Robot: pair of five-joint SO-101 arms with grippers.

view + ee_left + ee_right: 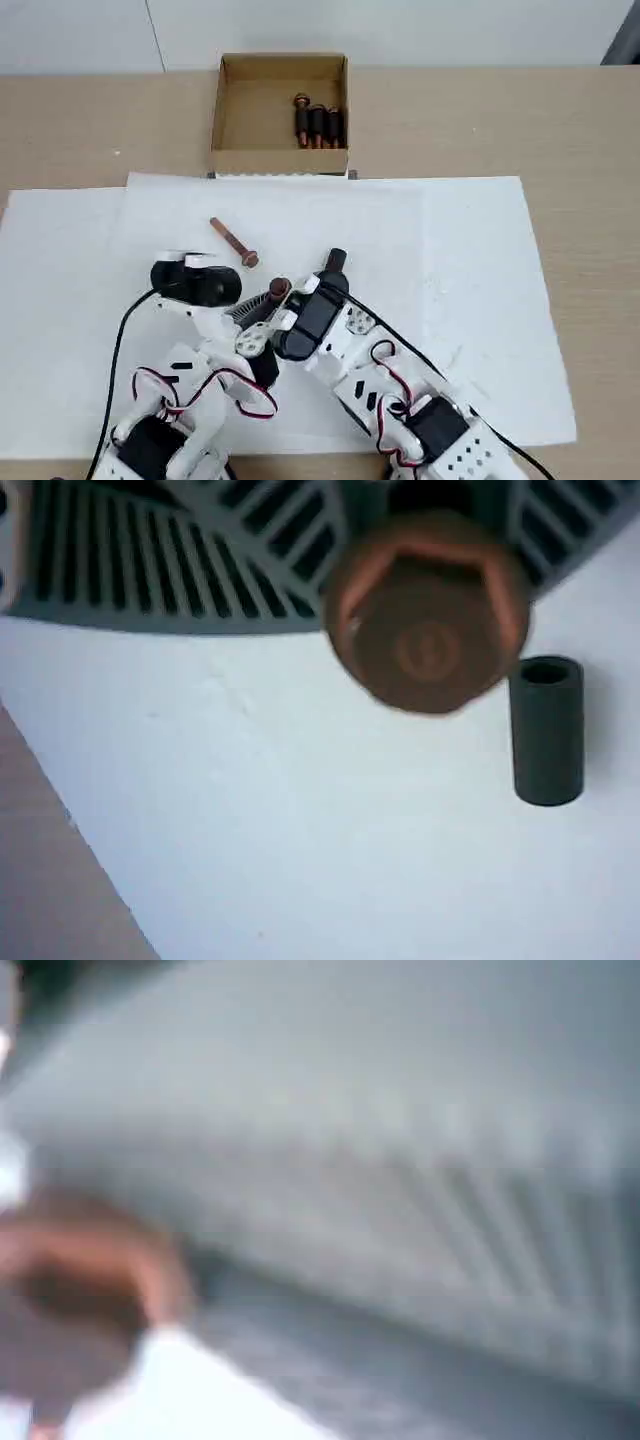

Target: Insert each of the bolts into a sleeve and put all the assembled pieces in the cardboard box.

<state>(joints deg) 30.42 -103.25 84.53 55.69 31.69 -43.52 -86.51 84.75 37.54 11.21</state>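
From above, a white paper sheet (480, 300) covers most of the tabletop (80, 120). Farthest left of the task's things, a loose bolt (233, 242) lies slanted on the paper, apart from both arms. Just right of it the right hand (268, 298) is closed on a held bolt (278, 290), whose copper head shows at the fingertips. The left wrist view gives this grip from close up: the hexagonal head (425, 630) faces the camera, set against a ribbed grey finger (150, 560).

Beyond the paper's far edge the cardboard box (232, 120) stands open, with three assembled pieces (318, 125) lying side by side against its right wall.

Further right, a black sleeve (337, 260) sits beside the right hand (325, 280); from above I cannot tell whether they touch. In the left wrist view the sleeve (546, 730) lies on the paper just beside the bolt head, open end visible, with nothing around it.

The right wrist view shows a copper round shape before a ribbed grey surface. Whether the right hand is open or closed I cannot tell from this view alone.
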